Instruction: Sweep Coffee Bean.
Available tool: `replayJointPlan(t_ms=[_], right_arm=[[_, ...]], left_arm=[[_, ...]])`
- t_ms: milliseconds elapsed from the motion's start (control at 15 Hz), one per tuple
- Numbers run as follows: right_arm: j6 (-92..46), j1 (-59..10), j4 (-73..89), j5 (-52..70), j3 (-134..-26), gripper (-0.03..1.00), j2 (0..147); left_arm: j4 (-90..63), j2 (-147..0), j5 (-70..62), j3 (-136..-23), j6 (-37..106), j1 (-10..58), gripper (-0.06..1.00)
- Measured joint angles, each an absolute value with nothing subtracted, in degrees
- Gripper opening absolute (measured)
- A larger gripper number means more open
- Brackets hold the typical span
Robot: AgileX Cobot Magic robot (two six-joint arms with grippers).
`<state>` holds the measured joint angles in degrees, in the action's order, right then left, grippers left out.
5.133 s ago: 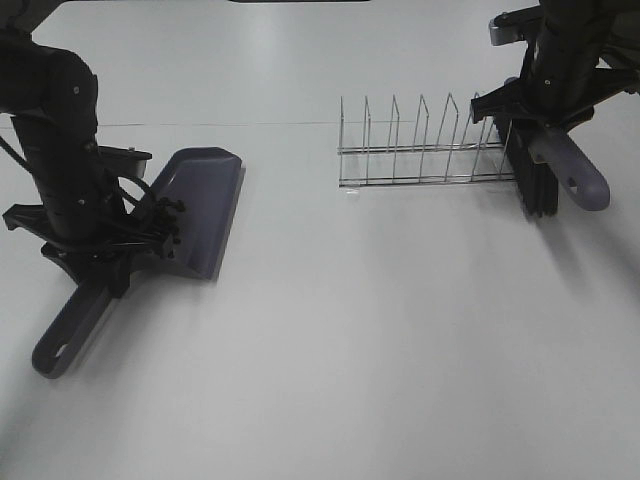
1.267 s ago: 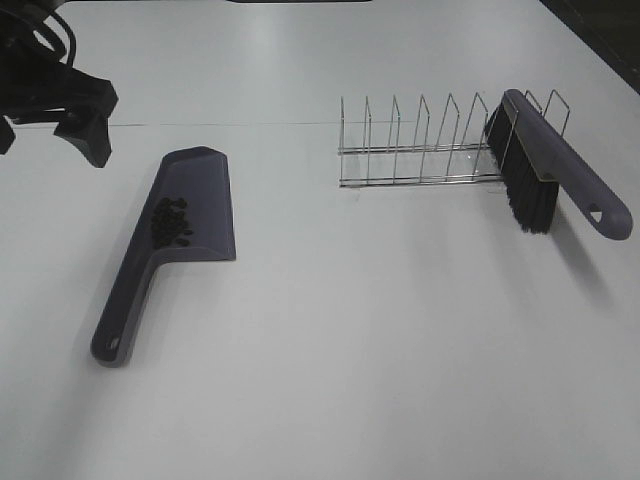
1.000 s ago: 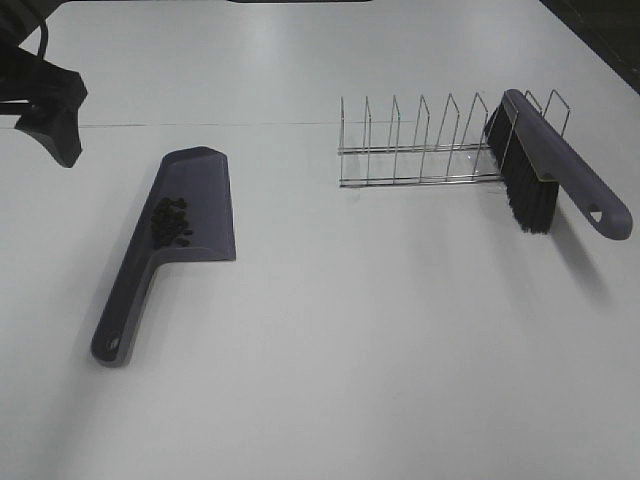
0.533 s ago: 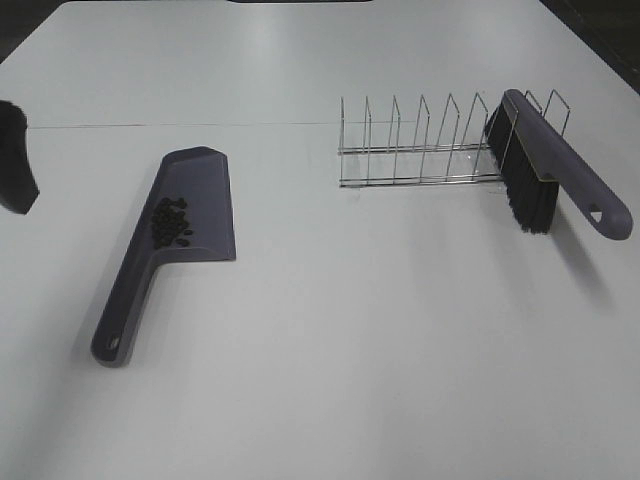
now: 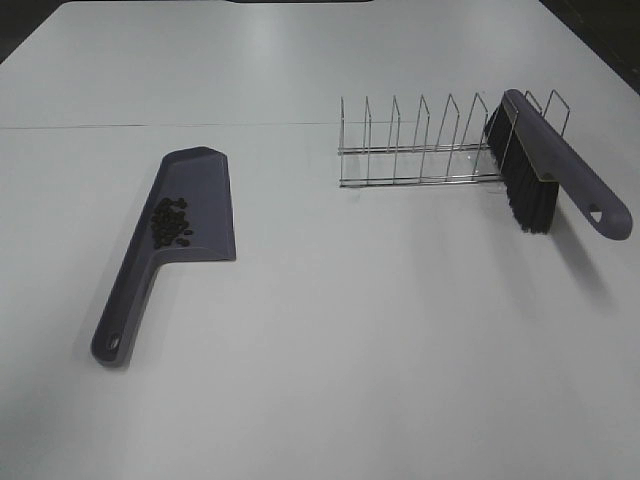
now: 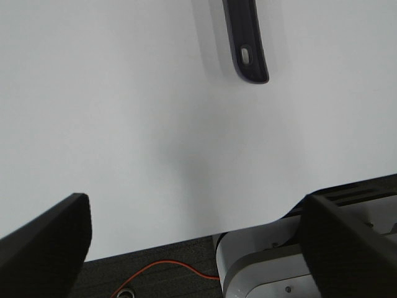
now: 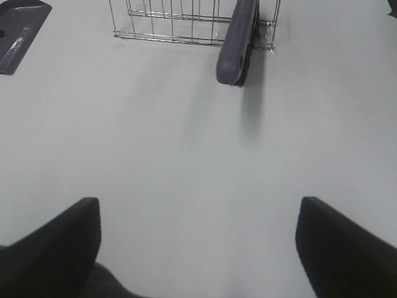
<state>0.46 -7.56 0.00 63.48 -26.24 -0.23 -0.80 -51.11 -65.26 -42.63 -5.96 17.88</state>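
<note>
The coffee beans [image 5: 170, 222] lie as a small dark cluster inside the purple dustpan [image 5: 185, 215], which rests flat on the white table at the left. Its handle end shows in the left wrist view [image 6: 246, 46], and a corner of its pan in the right wrist view [image 7: 18, 28]. The purple brush [image 5: 560, 170] with black bristles leans in the right end of the wire rack [image 5: 420, 150]; it also shows in the right wrist view [image 7: 237, 43]. My left gripper [image 6: 195, 248] is open and empty, well back from the dustpan handle. My right gripper [image 7: 198, 248] is open and empty, far from the brush. Neither gripper shows in the exterior view.
The wire rack [image 7: 180, 22] stands at the back right of the table. The table's near edge, a red cable [image 6: 155, 270] and the robot's white base [image 6: 267, 261] show in the left wrist view.
My left arm has drawn back to the left and left the exterior view. Five seconds ago both arms were at the dustpan and the brush; now both lie free.
</note>
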Motion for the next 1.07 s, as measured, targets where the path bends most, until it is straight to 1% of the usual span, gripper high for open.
replayJointPlan(t_ms=[200,267,333,600,800,1067], right_arm=[[0.5,-7.6,0.0,63.5,-26.2,0.75,-0.2],[0.5,-7.6,0.0,63.5,-26.2,0.75,-0.2],[0.5,-7.6,0.0,63.5,-26.2,0.75,-0.2],[0.5,-7.6,0.0,63.5,-26.2,0.75,-0.2],[0.5,-7.6,0.0,63.5,-26.2,0.75,-0.2],[0.5,-7.6,0.0,63.5,-26.2,0.75,-0.2]], left_arm=[[-0.9,-41.0,-65.4,-38.0,-6.0,17.9,0.83],[-0.9,-33.2,-65.6,-34.8,-6.0,17.9,0.83],[-0.9,-29.9,-65.7,-33.3,-6.0,17.9,0.83],[-1.0,-20.4,-66.1,-32.0,-6.2,17.9,0.83],[-1.0,-15.6,-69.5,-32.1,-6.7,17.9,0.83],[-0.8,-9.6,-67.6,-32.1,-5.6,17.9,0.83]])
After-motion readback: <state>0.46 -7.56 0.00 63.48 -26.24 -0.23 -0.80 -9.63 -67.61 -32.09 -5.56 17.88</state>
